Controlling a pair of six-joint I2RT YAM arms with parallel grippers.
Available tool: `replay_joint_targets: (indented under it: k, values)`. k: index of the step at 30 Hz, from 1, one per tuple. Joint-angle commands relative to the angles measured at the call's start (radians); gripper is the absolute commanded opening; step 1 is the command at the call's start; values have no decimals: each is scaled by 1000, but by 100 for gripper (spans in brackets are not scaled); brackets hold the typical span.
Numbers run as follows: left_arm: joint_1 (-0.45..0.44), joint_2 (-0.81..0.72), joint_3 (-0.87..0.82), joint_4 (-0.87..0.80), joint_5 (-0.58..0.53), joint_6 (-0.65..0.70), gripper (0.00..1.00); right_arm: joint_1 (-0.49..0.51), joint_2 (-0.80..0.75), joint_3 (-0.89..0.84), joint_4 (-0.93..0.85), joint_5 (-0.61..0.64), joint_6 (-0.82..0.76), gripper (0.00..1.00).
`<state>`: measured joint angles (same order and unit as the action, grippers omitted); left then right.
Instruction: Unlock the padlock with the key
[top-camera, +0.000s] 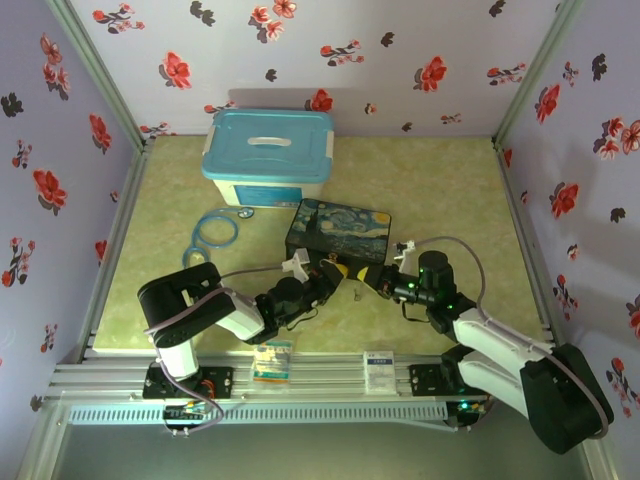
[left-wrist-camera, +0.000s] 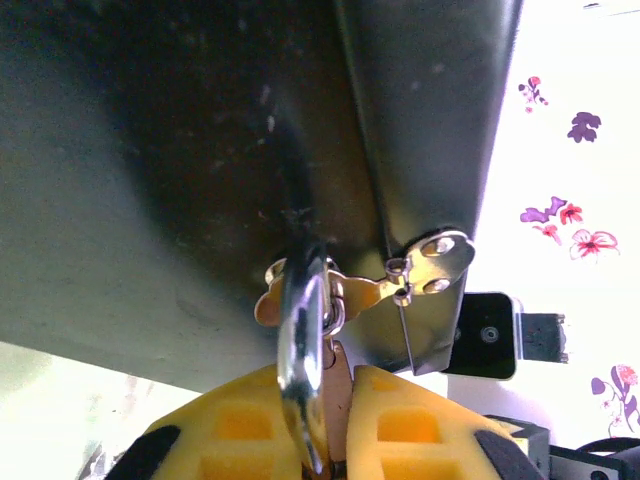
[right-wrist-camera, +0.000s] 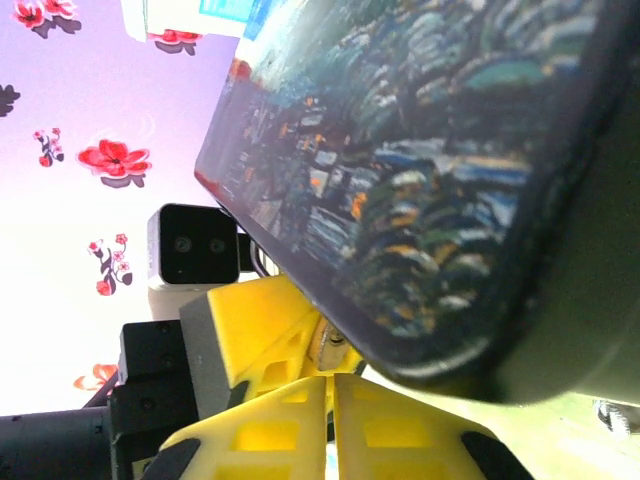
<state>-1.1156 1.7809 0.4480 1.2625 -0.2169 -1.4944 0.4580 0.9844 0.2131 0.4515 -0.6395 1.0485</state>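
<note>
Yellow pads of left tool (left-wrist-camera: 338, 395) at 6 o'clock of the left wrist view, closed narrow on padlock (left-wrist-camera: 301, 348): its silvery loop edge-on between the pads, with a sliver of brass just beside. Loop threaded through hasp (left-wrist-camera: 428, 268) on the dark wall of painted box (left-wrist-camera: 150, 200), with the hasp plate at 2 o'clock from the loop.

From above: painted box on bench (top-camera: 440, 180), both tools meeting at its near side, left tool from 9 o'clock, right tool (right-wrist-camera: 331, 405) from 3 o'clock. Right tool pressed almost pad to pad in its own wrist view, just below the box's printed face. No telling of any key between those pads.

Step in hand, by judgement: bringing key to keyhole.

- Confirm first a true pinch on the key, blade pointing clear of the pads.
- Hold padlock firm and unmoving in left tool, keyhole end turned toward 3 o'clock.
- Bring right tool in slowly along the line of the lock body, never across it.
- Stop at any resistance rather than push: likely risk of twisting so small a lock out of the pads, or of flicking the key away.
- Beware of drag from the hasp pulling the loop out of line.
- Turn only after full seating.
</note>
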Motion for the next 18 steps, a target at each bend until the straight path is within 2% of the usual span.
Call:
replay_joint_targets:
  k: [1, 4, 7, 10, 12, 14, 18]
  values:
    - [-9, -15, 1, 54, 7, 4, 0, -1, 14, -18, 70, -30, 23, 15]
    - [-3, -17, -2, 52, 7, 11, 0, -4, -23, -3, -77, 23, -47, 16]
    - [0, -25, -8, 38, 7, 79, 0, 11, -52, 78, -417, 156, -218, 17]
    - [15, 24, -23, 33, 15, 45, 0, 92, -7, 163, -660, 310, -355, 18]
    - [17, 95, -11, 38, 34, 7, 0, 152, 34, 190, -711, 397, -377, 21]
    - [12, 146, 13, 40, 55, -1, 0, 183, 66, 193, -689, 437, -372, 24]
    - [2, 182, 32, 41, 52, -3, 0, 191, 106, 205, -633, 489, -373, 24]
